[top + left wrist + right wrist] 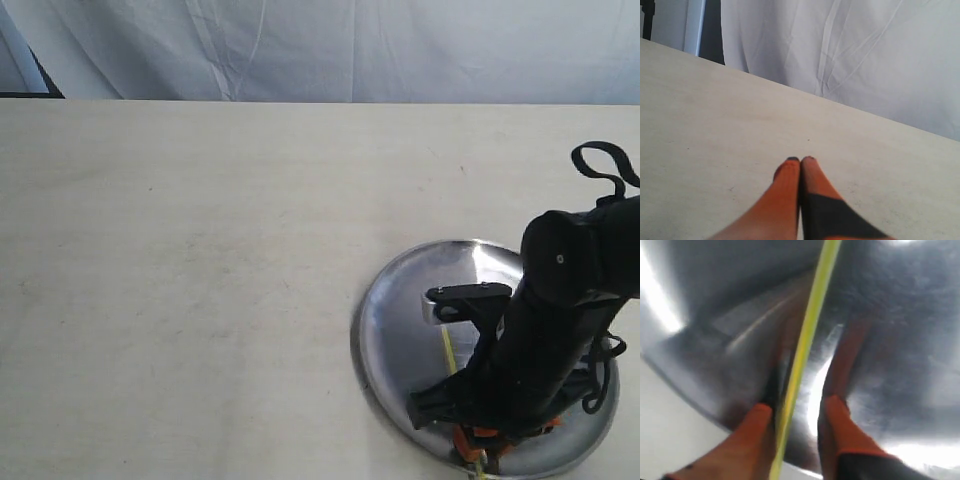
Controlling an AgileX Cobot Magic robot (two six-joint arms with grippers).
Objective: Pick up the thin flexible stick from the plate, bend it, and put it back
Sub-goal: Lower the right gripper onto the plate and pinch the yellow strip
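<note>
The round silver plate (395,335) lies at the table's near right, and my right arm reaches down over it. On the plate lies the thin yellow stick (449,352), running toward the near rim under the arm. In the right wrist view the stick (807,335) passes between the orange fingers of my right gripper (797,405), close beside one finger (757,425) and apart from the other. That gripper (480,445) is open, low over the plate (900,315) near its rim. My left gripper (800,160) is shut on nothing, above bare table.
The pale wooden table (180,260) stretches wide to the left of the plate. A white cloth backdrop (330,45) hangs behind its far edge. The plate's rim (685,395) meets the table close beside the right fingers.
</note>
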